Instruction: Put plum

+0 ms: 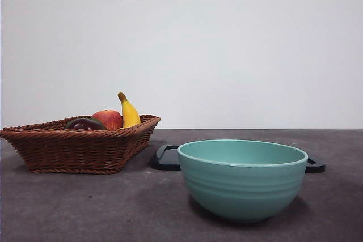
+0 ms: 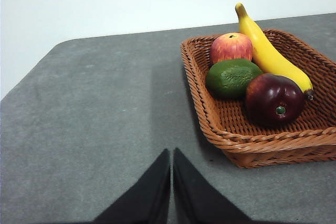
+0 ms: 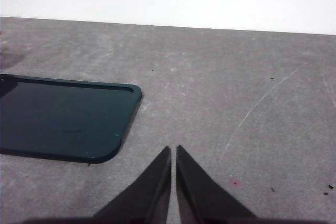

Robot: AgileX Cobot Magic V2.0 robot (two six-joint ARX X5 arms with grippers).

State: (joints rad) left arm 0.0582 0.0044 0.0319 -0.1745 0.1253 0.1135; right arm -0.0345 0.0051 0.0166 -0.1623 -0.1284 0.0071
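The dark maroon plum (image 2: 274,99) lies in a brown wicker basket (image 2: 262,142), beside a dark green oval fruit (image 2: 232,78), a red apple (image 2: 231,47) and a banana (image 2: 270,53). In the front view the plum (image 1: 85,124) peeks over the rim of the basket (image 1: 79,148) at the left. My left gripper (image 2: 171,153) is shut and hovers over bare table, well short of the basket. My right gripper (image 3: 174,149) is shut with nothing in it, above the table next to a black tray (image 3: 63,116). Neither arm shows in the front view.
A teal bowl (image 1: 243,178) stands near the front, right of the basket. The black tray (image 1: 165,158) lies flat behind the bowl. A white wall backs the grey table (image 1: 85,208).
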